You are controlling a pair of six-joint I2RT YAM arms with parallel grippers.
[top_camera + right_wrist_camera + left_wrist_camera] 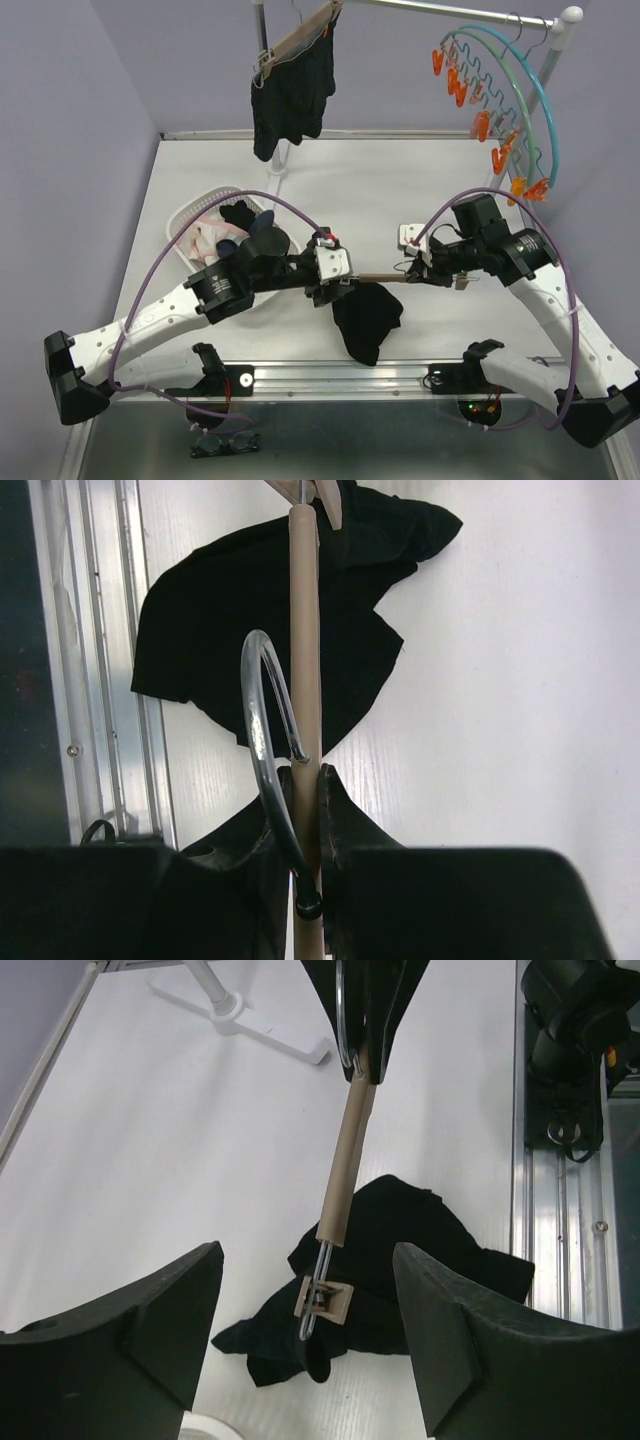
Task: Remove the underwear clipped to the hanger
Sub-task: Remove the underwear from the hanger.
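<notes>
1. Take the wooden hanger (385,278) as your landmark: it sits roughly level above the worktop (450,190), with its bar running between your two claws
2. Your right claw (308,825) is clamped on the hanger's bar, one finger on each side, just beside the metal hook (262,710)
3. Your left claw (305,1330) stands wide open at the end of the hanger away from the right claw, and it grips nothing
4. In the left wrist view, the hanger's clip (325,1300) shows through the gap between the left claw's fingers
5. The black underwear (368,318) lies crumpled on the worktop directly under that clip end of the hanger, spreading toward the metal strip (330,375) at the near edge
6. You cannot tell whether the clip is biting the cloth or only hanging over it
7. Well beyond the hanger, at the back, a second black pair (292,95) hangs clipped to another hanger (300,35) on the rack bar (450,10)
8. To the left of the hanger, behind your left arm, a white basket (182,215) holds the smaller pieces (215,238), some pale and some dark
9. Beyond the hanger to the right, curved hangers with orange clips (480,125) hang from the same rack bar
</notes>
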